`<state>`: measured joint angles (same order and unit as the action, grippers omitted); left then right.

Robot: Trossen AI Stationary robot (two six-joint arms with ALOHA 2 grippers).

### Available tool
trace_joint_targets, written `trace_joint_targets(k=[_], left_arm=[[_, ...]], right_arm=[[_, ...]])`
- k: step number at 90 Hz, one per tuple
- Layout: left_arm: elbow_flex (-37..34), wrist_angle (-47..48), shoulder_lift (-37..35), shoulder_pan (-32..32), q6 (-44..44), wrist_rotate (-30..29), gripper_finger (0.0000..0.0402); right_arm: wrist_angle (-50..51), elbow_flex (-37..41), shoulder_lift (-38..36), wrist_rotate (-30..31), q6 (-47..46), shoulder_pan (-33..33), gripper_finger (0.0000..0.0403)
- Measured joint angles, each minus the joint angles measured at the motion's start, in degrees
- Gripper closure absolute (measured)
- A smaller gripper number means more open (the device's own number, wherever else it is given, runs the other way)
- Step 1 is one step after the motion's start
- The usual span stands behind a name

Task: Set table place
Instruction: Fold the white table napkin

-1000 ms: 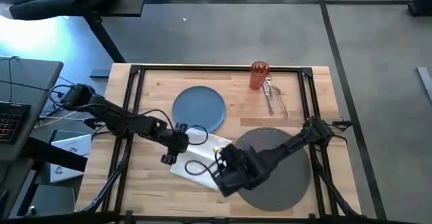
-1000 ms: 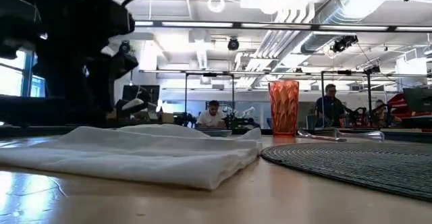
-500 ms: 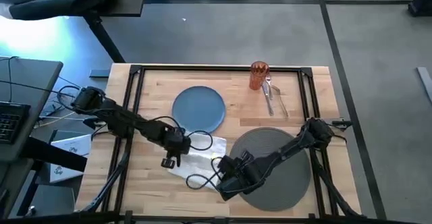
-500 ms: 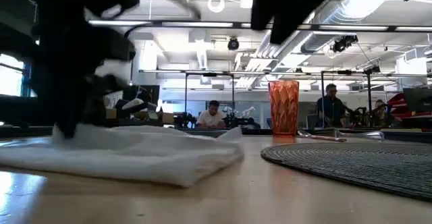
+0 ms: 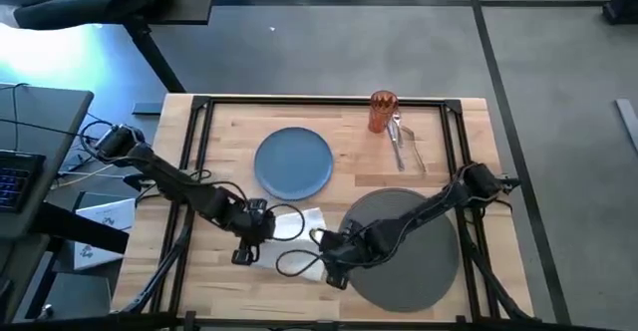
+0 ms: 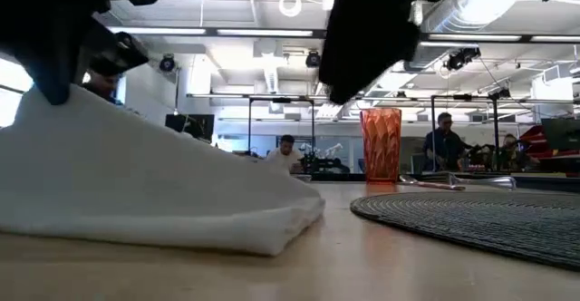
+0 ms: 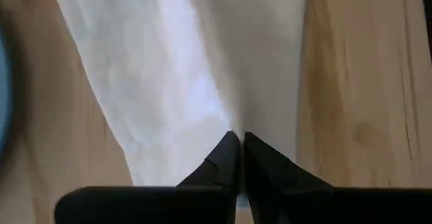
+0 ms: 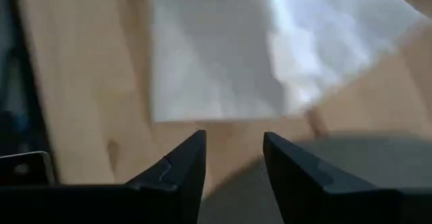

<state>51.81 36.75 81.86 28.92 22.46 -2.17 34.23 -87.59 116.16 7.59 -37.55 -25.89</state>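
Showing the wooden table (image 5: 339, 122): left gripper (image 7: 237, 137) pinches the lifted napkin (image 6: 136, 183); right gripper (image 8: 233, 143), fingers spread, hovers nearby; workshop behind.

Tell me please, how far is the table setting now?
Early stage. Done: the mat lies at the near side. In hand: the left gripper is shut on the napkin, lifting one edge; the right gripper hovers open beside it. Left: the plate is off the mat, and the cutlery and tumbler sit at the far edge.
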Motion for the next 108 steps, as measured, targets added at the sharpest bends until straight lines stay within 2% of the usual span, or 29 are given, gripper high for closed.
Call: trace_joint_targets(k=[7,25,35,41,49,56,74,88,108], left_arm=[[0.0,-0.04,0.01,0.62,1.56,-0.1,0.0401],[-0.01,-0.04,0.01,1.28,3.04,-0.18,0.0401],[-0.01,-0.06,0.01,1.26,3.39,-0.19,0.0401],[-0.01,-0.05,0.01,1.26,4.08,-0.21,0.0401],[-0.01,-0.01,0.01,1.26,5.16,-0.22,0.0401],[0.0,0.03,0.01,1.26,5.93,-0.2,0.0401],[0.0,0.43,-0.12,1.26,9.2,0.19,0.0401],[4.06,11.06,-1.95,1.26,11.56,-0.21,0.0401],[13.93,31.67,-5.85,1.24,10.04,-10.19,0.0401]], right_arm=[[-3.54,2.75,0.27,-2.09,4.05,1.58,0.0261],[-6.76,5.63,0.42,-1.66,14.29,4.97,0.0234],[-9.89,7.43,0.42,-2.29,17.44,6.39,0.0233],[-12.85,8.8,0.73,-4.86,18.99,7.29,0.0239],[-15.25,10.62,1.05,-9.43,20.71,8.03,0.0258],[-15.32,10.95,1.4,-10.28,21.42,8.03,0.0286],[-15.63,10.03,2.21,-11.23,23.57,7.98,0.0391],[-12.06,5.22,2.25,-9.96,23.5,8.37,0.0401],[-0.23,-6.71,2.23,2.53,29.93,10.95,0.0403]])
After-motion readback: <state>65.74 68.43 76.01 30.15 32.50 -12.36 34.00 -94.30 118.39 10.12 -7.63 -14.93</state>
